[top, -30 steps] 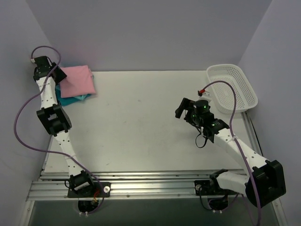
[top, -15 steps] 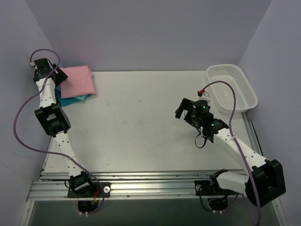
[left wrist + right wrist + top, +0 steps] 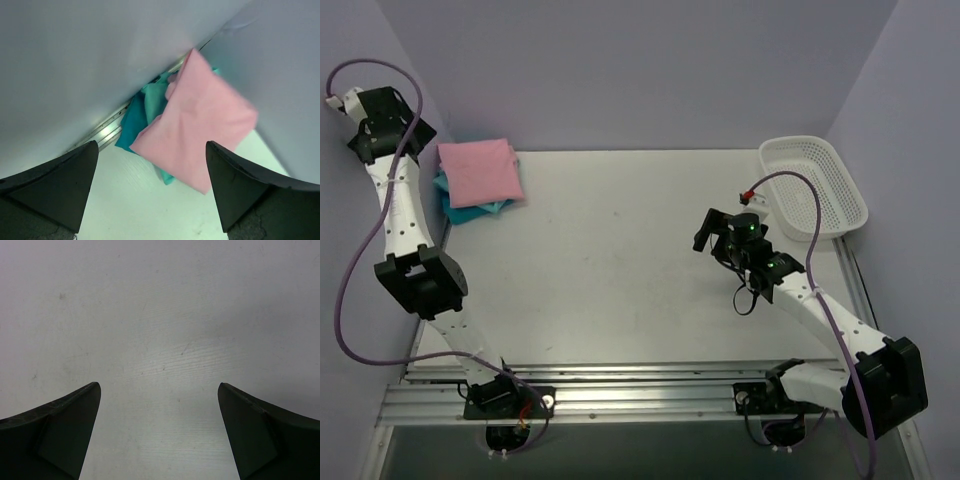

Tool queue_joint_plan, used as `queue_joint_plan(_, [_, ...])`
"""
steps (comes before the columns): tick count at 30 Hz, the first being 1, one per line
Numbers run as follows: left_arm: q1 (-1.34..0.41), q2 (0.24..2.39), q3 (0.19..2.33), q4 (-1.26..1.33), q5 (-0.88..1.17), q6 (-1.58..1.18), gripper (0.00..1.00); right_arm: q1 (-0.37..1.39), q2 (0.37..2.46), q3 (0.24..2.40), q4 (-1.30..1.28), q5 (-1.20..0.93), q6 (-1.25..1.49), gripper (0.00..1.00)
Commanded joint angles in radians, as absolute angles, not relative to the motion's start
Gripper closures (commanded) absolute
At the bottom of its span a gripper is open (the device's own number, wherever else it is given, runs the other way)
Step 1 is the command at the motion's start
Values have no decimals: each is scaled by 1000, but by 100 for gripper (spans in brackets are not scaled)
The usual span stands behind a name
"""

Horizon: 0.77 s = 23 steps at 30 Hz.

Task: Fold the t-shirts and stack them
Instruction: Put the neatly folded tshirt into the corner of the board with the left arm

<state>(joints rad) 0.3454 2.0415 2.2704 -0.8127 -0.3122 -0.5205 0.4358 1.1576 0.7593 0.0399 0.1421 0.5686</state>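
- Upward and away went the left arm since the earlier frame. The left gripper [image 3: 151, 146], which had hung at the left edge of the stack, now sat higher, in the upper left corner of the top view beside the side wall.
- We saw its fingers spread wide, with nothing between them.
- We found the pink t-shirt [image 3: 480, 170] folded and lying on top of the teal t-shirts [image 3: 470, 211], at the upper left of the table [image 3: 620, 260], close to the back wall. The stack had not shifted.
- From the left gripper, the stack lay down and to the right, near but not touching. In the left wrist view, the pink fold's longer side ran from upper centre to lower left.
- We saw the right gripper [image 3: 708, 228] where it had been, right of centre and well apart from the stack. Its fingers were spread over bare table, with the white basket [image 3: 815, 185] further right.
- We judged the left arm by far the nearer to the shirts.
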Motion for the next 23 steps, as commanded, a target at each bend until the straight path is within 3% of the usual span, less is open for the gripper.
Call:
queue_joint_plan(1, [278, 1797, 2234, -871, -368, -552, 3, 446, 1161, 801, 15, 195, 548, 0])
queue_joint_plan(4, [175, 1624, 2064, -907, -365, -542, 3, 453, 1140, 804, 12, 196, 548, 0])
queue_joint_plan(6, [2, 1513, 1943, -881, -409, -517, 3, 463, 1112, 799, 15, 193, 554, 0])
queue_joint_plan(9, [-283, 1222, 1589, -731, -566, -502, 3, 491, 1079, 813, -44, 213, 561, 0])
queue_joint_plan(14, [-425, 761, 1135, -674, -557, -584, 6, 537, 999, 816, -136, 291, 575, 0])
queue_joint_plan(18, [-426, 635, 1048, -678, -551, -529, 6, 549, 948, 818, -175, 319, 586, 0])
queue_joint_plan(23, [-434, 778, 1143, -798, -647, -552, 6, 552, 928, 844, -232, 351, 595, 0])
